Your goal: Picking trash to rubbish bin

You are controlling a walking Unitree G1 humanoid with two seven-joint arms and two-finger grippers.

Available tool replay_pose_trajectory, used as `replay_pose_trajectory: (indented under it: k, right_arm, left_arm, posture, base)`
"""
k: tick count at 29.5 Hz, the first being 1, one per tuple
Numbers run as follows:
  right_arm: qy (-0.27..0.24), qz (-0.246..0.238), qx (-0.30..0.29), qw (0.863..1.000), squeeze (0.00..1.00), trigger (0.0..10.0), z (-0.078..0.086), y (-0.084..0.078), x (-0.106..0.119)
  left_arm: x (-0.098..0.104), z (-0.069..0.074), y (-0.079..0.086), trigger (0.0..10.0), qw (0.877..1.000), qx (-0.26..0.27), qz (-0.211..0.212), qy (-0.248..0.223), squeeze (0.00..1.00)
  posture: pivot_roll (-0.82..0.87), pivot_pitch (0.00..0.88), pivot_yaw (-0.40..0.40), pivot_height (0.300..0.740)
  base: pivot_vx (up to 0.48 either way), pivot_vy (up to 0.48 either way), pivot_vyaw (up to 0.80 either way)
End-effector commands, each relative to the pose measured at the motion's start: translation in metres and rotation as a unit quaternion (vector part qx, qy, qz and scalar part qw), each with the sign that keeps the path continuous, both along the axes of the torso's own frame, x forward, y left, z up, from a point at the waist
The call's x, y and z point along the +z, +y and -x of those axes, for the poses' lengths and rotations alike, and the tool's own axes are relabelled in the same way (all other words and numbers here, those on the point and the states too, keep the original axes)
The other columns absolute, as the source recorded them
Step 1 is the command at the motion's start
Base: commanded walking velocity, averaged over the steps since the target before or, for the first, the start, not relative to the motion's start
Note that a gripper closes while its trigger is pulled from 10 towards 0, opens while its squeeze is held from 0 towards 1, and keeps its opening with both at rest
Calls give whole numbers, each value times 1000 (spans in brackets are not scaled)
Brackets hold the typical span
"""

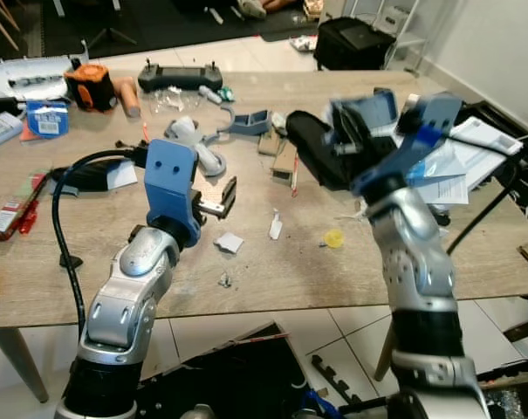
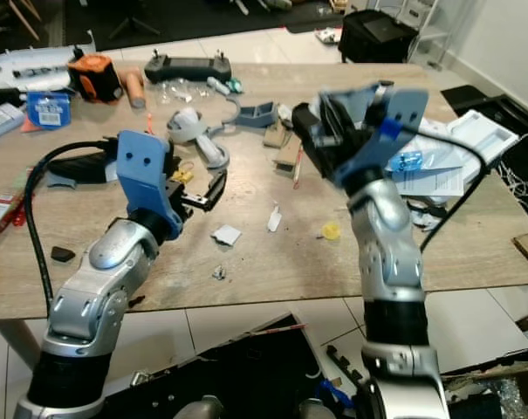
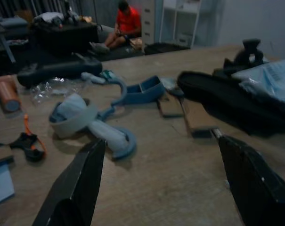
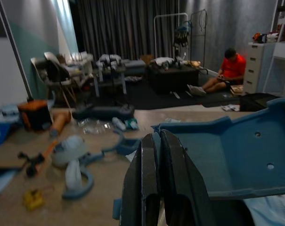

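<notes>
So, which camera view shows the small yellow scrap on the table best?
The left eye view: the yellow scrap lies unblocked beside the right arm. The right eye view shows it too, equally clear. In the right wrist view, a yellowish bit shows, but I cannot tell if it is the same.

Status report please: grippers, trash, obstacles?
Left gripper open above wooden table. Right gripper shut, raised, holding a blue plastic piece. Small white paper scraps ungrabbed. Nothing blocking.

The two head views are bright and evenly lit, with soft, short shadows under the small objects on the wooden table (image 1: pixel 272 262), and the right gripper (image 1: pixel 368 122) is smeared by motion blur while the rest stays fairly sharp. Both wrist views are much dimmer, with a bluish, grainy tone. In the left wrist view the near black fingers (image 3: pixel 76 188) are out of focus, and the far room behind looks soft.
</notes>
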State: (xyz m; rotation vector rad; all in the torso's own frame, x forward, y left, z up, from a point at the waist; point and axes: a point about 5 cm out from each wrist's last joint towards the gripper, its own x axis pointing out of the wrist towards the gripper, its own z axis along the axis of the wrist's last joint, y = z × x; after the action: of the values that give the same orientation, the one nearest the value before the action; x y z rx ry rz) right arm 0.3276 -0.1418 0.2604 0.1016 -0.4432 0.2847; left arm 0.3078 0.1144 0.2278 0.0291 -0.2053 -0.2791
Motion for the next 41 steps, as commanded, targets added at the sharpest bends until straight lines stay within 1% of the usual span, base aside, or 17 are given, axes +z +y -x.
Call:
replay_pose_trajectory:
  k: [1,6,11,16,21,28,41]
  right_arm:
    - [4,9,-4,1000,0,10000,4,1,0]
    - [21,8,-11,1000,0,10000,5,0,-8]
    - [33,23,-23,999,0,10000,8,1,-14]
    - [42,26,-30,998,0,10000,10,0,-16]
    - [59,-3,-48,997,0,10000,11,-5,-22]
    - [76,-19,-75,994,0,10000,15,-15,-28]
    - [87,-25,-79,993,0,10000,17,-16,-30]
  left_arm:
    - [-7,0,-5,10000,1000,2,1,8,0]
    - [-8,1,-7,10000,1000,12,10,10,0]
    - [-11,5,-6,10000,1000,27,12,11,0]
    - [-12,6,-7,10000,999,31,13,10,0]
    - [-10,6,-10,10000,1000,27,9,5,0]
    - [-10,7,-16,10000,1000,12,11,5,0]
    - [-11,9,-20,10000,1000,-1,4,8,0]
  posture:
    - [75,112,-21,740]
    - [72,122,-36,740]
    - [68,131,-48,740]
    - [66,138,-51,740]
    - [58,143,-44,740]
    - [43,148,-40,740]
    - [52,157,-45,740]
  base:
    - [0,0,0]
    - [0,0,0]
    - [0,0,-173]
    - [0,0,-727]
    - [0,0,-800]
    - [0,0,-800]
    - [0,0,-800]
